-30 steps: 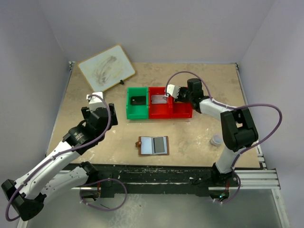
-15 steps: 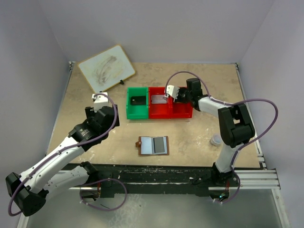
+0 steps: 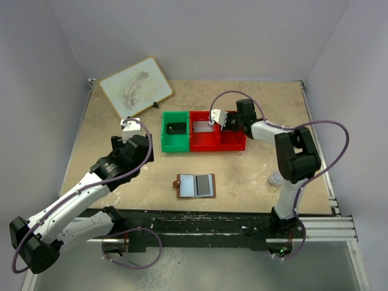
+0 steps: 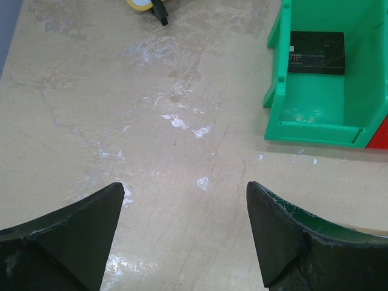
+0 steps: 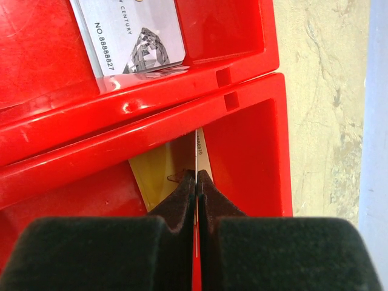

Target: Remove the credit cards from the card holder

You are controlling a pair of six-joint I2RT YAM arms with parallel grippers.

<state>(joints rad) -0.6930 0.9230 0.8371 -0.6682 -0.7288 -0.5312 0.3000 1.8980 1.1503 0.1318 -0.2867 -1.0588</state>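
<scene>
The card holder (image 3: 195, 185) lies open on the table near the front, brown edge and pale inner panels facing up. Neither gripper is near it. My right gripper (image 3: 226, 125) (image 5: 196, 173) hangs over the right red bin (image 5: 254, 139), shut on a thin credit card (image 5: 199, 148) seen edge-on, above a gold one with printed numbers. A silver credit card (image 5: 138, 36) (image 3: 202, 127) lies in the left red bin. A black credit card (image 4: 316, 53) (image 3: 177, 128) lies in the green bin (image 4: 315, 115). My left gripper (image 3: 147, 147) (image 4: 182, 194) is open over bare table, left of the green bin.
A tilted whiteboard (image 3: 135, 86) stands at the back left. A small white object (image 3: 276, 179) sits by the right arm's base. The green bin (image 3: 173, 145) and the red bins (image 3: 217, 146) stand side by side mid-table.
My left arm has lowered slightly, its gripper still open. My right gripper has moved slightly lower over the red bin, still shut on the card.
</scene>
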